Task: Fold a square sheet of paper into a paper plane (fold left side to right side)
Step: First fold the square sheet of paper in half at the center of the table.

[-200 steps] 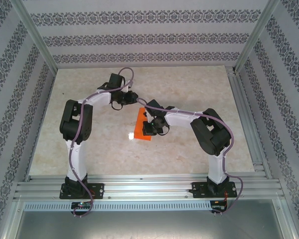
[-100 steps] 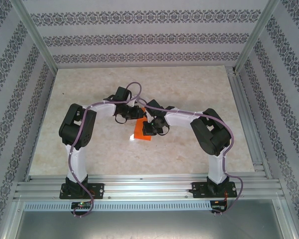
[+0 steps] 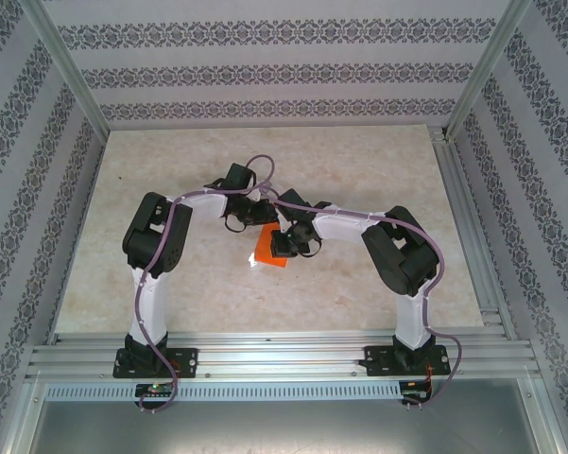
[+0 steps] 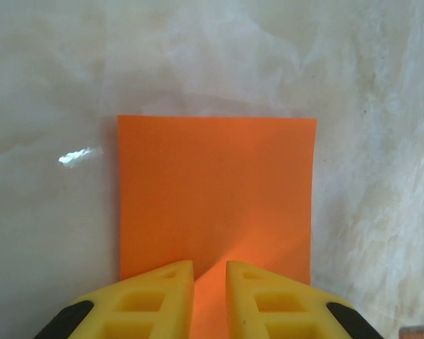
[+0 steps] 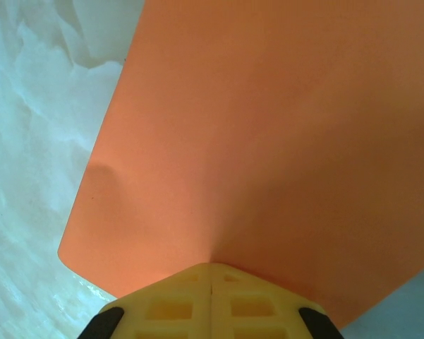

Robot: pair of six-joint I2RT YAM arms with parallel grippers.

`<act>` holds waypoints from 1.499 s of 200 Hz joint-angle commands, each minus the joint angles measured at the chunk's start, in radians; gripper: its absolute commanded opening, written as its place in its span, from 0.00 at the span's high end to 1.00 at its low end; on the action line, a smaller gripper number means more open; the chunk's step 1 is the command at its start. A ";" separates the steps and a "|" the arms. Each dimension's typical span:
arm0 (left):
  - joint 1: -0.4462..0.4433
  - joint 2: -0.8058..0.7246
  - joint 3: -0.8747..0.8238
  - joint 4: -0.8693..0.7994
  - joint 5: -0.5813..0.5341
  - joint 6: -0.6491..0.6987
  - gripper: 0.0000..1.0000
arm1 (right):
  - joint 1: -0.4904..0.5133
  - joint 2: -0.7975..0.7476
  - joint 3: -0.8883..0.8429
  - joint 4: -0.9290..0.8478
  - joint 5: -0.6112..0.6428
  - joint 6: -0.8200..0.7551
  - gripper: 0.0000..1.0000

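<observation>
Paper first: the square sheet of paper point(image 3: 267, 253) lies near the middle of the table point(image 3: 378, 180), bright orange, between the two wrists. From the top camera its near-left part shows. The right gripper point(image 3: 285, 248) sits over its right side and the left gripper point(image 3: 250, 216) covers its far end. The two wrists nearly meet above it, so you get little of the sheet from overhead.

Left wrist view: the sheet point(image 4: 215, 191) lies flat on the pale marbled surface, far edge straight, far corners square. The left gripper point(image 4: 210, 267) is narrow, its yellow fingers point(image 4: 162, 296) a slit apart with orange showing in the slit. A faint ridge in the paper runs up to it. You cannot tell here whether the jaws clamp the paper or merely straddle it. A white glare spot point(image 4: 77, 155) sits on the table just off the sheet's left edge.

Right wrist view: the right gripper point(image 5: 210, 268) is closed, fingers meeting along one seam, pressed down on the sheet inside its edges. The paper point(image 5: 268, 127) fans away from the tips. It has a small dent point(image 5: 102, 173) near its left edge and a rounded corner low left.

Around: a purple cable point(image 3: 255, 165) loops over the left wrist. An aluminium rail point(image 3: 284, 352) carries both bases. Patterned walls point(image 3: 284, 76) close in three sides.
</observation>
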 commanded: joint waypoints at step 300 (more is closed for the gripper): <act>0.183 -0.449 -0.211 -0.002 -0.083 0.033 0.72 | -0.016 -0.125 0.100 -0.176 0.069 -0.049 0.77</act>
